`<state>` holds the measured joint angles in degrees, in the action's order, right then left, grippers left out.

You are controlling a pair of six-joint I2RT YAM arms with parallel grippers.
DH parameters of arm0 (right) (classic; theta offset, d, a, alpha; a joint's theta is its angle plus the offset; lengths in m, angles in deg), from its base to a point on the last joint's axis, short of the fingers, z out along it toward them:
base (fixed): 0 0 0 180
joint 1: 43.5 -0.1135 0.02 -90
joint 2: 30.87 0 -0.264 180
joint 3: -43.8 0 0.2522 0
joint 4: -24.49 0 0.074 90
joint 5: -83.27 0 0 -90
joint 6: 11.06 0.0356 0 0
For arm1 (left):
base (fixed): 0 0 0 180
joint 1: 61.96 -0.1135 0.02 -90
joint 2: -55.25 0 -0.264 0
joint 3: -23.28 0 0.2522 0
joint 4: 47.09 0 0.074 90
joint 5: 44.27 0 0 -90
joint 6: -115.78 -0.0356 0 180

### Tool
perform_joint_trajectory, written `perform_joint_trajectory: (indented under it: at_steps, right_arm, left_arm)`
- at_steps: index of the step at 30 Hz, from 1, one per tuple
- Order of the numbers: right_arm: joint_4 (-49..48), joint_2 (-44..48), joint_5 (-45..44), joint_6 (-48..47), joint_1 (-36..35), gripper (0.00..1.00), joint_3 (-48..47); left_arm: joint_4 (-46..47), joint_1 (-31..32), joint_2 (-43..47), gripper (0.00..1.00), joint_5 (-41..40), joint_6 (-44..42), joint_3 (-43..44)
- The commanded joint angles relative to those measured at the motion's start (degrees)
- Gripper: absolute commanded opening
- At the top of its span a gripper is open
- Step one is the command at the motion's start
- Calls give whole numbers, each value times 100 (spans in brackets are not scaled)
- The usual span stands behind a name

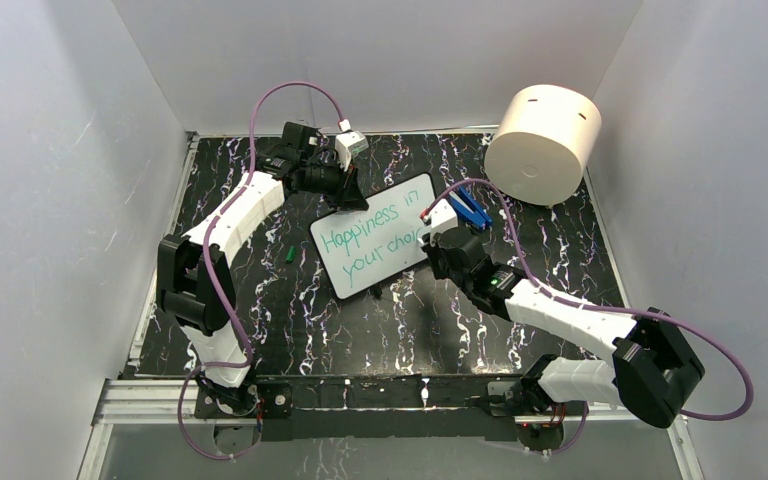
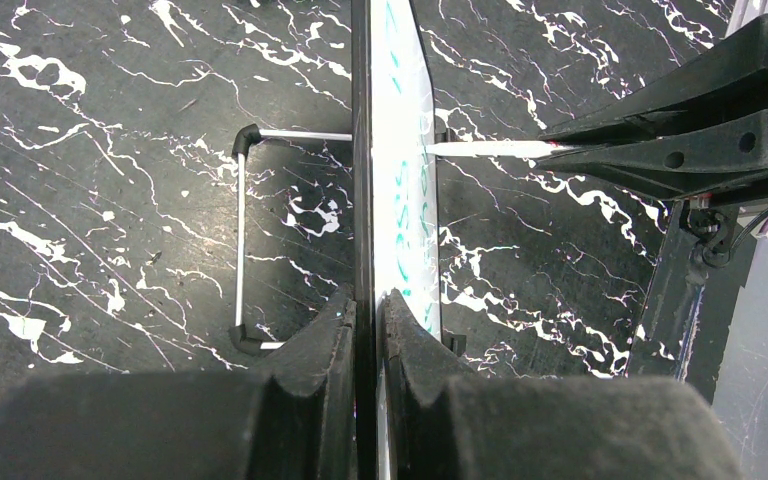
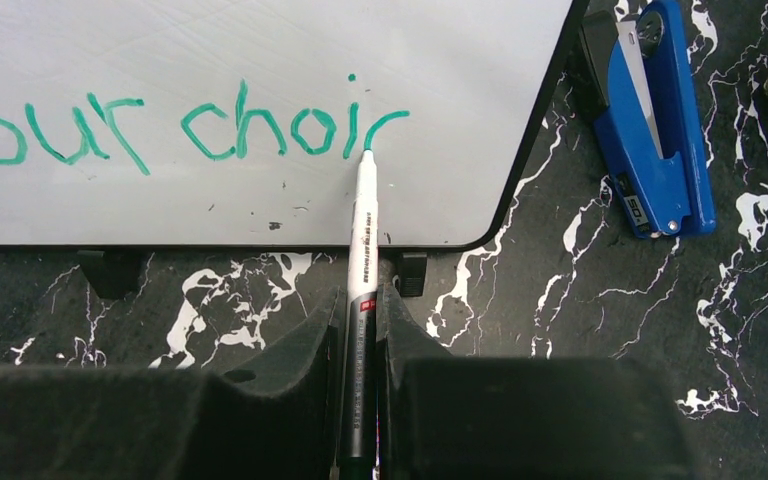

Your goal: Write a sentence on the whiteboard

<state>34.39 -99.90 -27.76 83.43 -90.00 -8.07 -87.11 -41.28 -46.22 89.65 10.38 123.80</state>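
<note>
- Tabletop (image 1: 360, 330): a black surface veined with white is seen, enclosed by pale walls.
- Cream cylinder (image 1: 543, 145): it is laid on its side at the far right corner, well apart from the board.
- Whiteboard (image 1: 375, 235): it is placed at the middle of the table, between the two arms, and is propped up at a tilt; it is seen edge-on from the left wrist (image 2: 400, 150).
- Sentence (image 1: 372, 228): two slanted teal-green lines are written, "Happiness in" above "your choi", with one more curved stroke begun after the "i" (image 3: 190, 130).
- Left gripper (image 2: 370, 305): its jaws are pressed onto the board's thin far edge, one on each face.
- Right gripper (image 3: 360, 320): its jaws are clamped around the barrel of a white marker (image 3: 362, 240), whose tip is set against the board at the foot of the last stroke.
- Blue tool (image 3: 655, 130): it is laid flat just beside the board's right end.
- Wire stand (image 2: 241, 240): a thin frame with black feet is seen behind the board.
- Green cap (image 1: 288, 254): it is left on the table near the board's left end.
</note>
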Motion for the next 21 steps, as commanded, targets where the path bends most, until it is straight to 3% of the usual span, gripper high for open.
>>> perform_joint_trajectory:
  at_steps: [1,21]
  right_arm:
    - [63,-32,-112,20,10,0,-204]
    - [-205,355,-547,19,9,0,-68]
  left_arm:
    - [-838,165,-269,0,-258,-270,-231]
    - [-842,164,-254,0,-288,-275,-231]
